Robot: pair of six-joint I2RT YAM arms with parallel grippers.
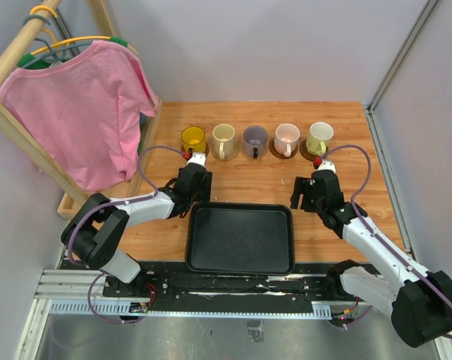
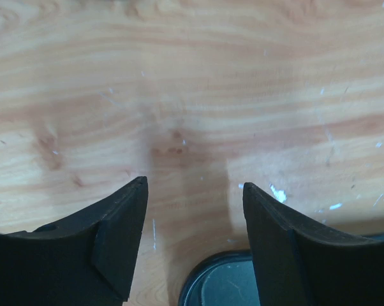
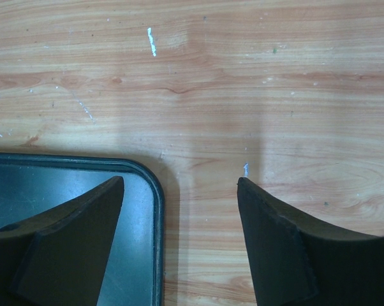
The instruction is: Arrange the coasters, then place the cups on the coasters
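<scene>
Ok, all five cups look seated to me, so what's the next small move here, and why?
Probably just draw both arms back toward their bases. All five cups stand in a row, each apparently on one of the coasters. Both sets of jaws are open and empty by the far corners of the tray, so nothing seems left to pick up.

The left arm (image 1: pixel 140 206) and right arm (image 1: pixel 376 251) are wearing white shells between bulky black joint housings, with a lilac-grey cable (image 1: pixel 142 163) looping along each. A small red mark (image 1: pixel 317 160) is showing near each wrist. The left pincer (image 2: pixel 194 188) and right pincer (image 3: pixel 180 182) are showing 2 matte black, wedge-shaped fingers (image 2: pixel 118 229) apiece
</scene>
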